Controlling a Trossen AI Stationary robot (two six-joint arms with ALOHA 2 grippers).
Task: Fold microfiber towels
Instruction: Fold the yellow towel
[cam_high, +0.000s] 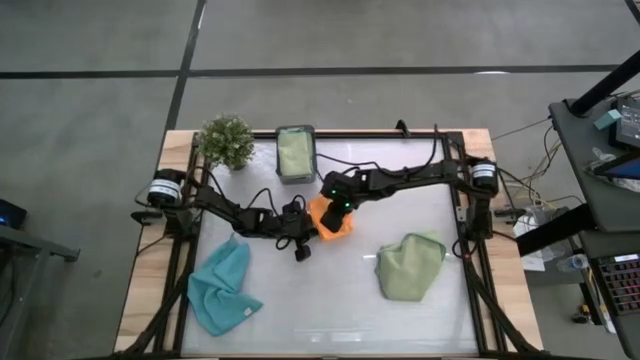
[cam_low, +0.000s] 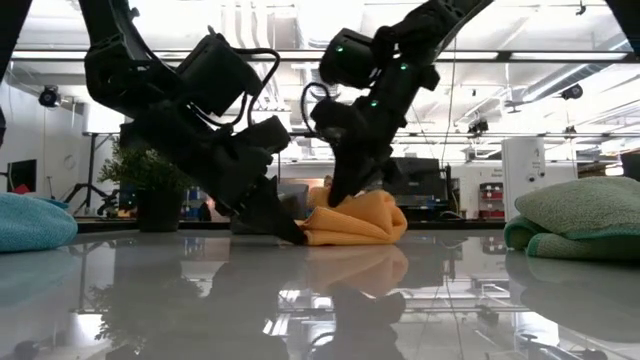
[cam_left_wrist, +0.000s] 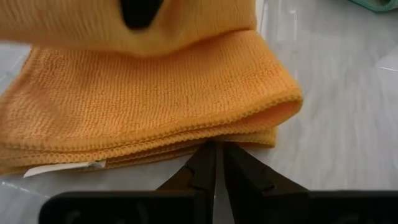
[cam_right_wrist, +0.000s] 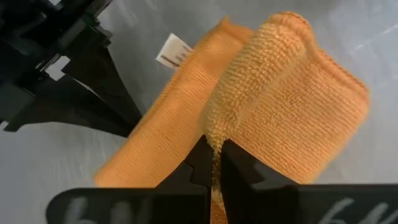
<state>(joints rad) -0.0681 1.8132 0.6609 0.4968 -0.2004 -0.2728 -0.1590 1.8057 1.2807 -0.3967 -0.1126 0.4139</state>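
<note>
While both arms meet over the middle of the table, the left gripper has its dark fingers pinched together on the bottom edge of the orange towel, a ribbed, looped microfiber folded into several soft layers with a rounded fold. A small white tag pokes out of the layers beside those fingers; any print on it cannot be read. Just past it, the right gripper is clamped on a raised fold of the same cloth. Farther out to the left gripper's side a light blue towel lies crumpled; beyond the right gripper sits a lumpy sage green towel. Farthest off, another green cloth fills a small dark box beside a potted plant.
</note>
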